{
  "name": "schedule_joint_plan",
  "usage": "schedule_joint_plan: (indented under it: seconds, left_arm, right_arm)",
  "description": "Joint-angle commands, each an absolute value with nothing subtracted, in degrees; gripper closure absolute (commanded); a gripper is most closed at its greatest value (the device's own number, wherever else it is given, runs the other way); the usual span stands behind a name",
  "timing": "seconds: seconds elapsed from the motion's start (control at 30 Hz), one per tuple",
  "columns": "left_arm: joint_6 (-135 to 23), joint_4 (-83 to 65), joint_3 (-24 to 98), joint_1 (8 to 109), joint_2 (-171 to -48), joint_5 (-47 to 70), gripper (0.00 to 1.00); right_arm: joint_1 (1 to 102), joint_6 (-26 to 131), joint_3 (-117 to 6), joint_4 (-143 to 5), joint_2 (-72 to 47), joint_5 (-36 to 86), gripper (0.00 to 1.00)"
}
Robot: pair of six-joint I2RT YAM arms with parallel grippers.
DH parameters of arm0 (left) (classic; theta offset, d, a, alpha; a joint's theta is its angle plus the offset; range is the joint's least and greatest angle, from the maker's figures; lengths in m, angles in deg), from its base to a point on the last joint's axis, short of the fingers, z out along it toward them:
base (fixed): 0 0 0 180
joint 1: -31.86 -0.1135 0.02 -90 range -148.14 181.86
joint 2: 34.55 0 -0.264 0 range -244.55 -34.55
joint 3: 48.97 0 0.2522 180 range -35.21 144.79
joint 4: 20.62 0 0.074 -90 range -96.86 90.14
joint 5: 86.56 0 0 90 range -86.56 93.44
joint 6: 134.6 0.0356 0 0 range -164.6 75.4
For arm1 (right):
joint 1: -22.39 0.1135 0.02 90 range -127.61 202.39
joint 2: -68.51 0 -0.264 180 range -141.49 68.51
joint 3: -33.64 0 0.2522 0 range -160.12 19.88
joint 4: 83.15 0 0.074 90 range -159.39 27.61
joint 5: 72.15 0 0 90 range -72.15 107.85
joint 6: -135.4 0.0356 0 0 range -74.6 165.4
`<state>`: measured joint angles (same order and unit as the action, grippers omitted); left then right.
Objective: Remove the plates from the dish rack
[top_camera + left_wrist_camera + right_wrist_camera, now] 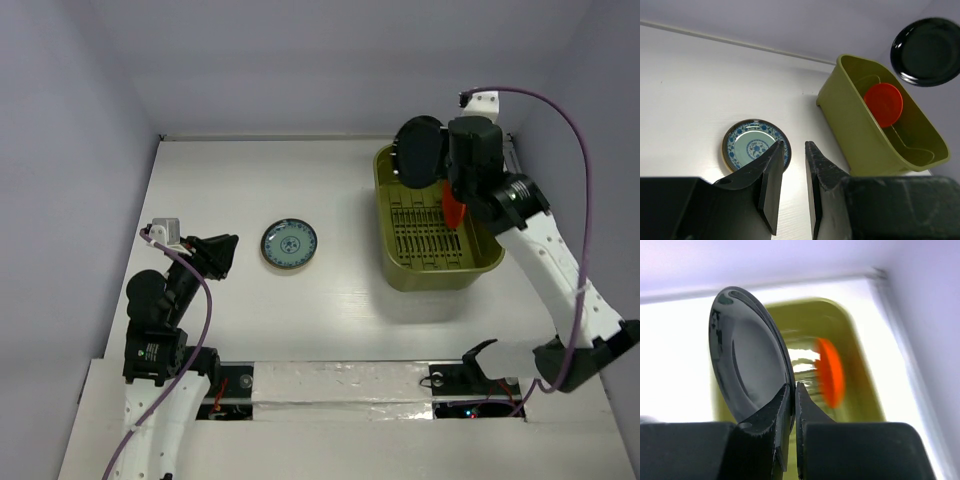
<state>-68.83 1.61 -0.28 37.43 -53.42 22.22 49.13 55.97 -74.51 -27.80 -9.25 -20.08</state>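
Pinching dark plate (747, 360) by its rim in right gripper (793, 388), hanging over dish rack (440, 278) at upper right, with orange-red plate (452, 207) on edge just beneath. Holding left gripper (794, 146) slightly parted, empty, near teal plate (289, 245).

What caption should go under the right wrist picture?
Right gripper pinches a dark plate over the green dish rack, orange plate inside.
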Motion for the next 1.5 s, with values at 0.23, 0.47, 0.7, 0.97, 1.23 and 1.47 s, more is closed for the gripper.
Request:
schedule_joint_plan:
  seconds: [0.23,0.47,0.7,0.97,1.23,1.47]
  left_arm:
    - [-68.77,-0.35,-0.14,37.66,-53.71,21.37,0.79]
    - [-68.68,-0.35,-0.06,37.66,-53.89,21.37,0.79]
    - [-68.68,-0.62,-0.23,37.66,-53.89,21.8,0.79]
    - [-68.68,-0.62,-0.32,37.66,-53.8,21.89,0.79]
    - [-68.68,-0.62,-0.23,37.66,-53.36,21.98,0.79]
    - [-68.68,-0.71,-0.23,37.66,-52.57,22.16,0.79]
  right_arm:
    - [64.83,71.67,-63.7,-52.86,-16.29,6.79,1.0]
    - [67.12,77.3,-64.41,-60.15,-29.92,10.55,1.0]
    - [67.12,81.44,-61.78,-64.28,-35.73,14.51,0.95]
    - [67.12,81.27,-62.92,-59.81,-39.25,13.99,0.68]
    - [67.12,76.79,-62.48,-51.99,-29.97,4.25,0.51]
    - [57.67,70.38,-60.12,-42.94,-13.88,-14.02,1.0]
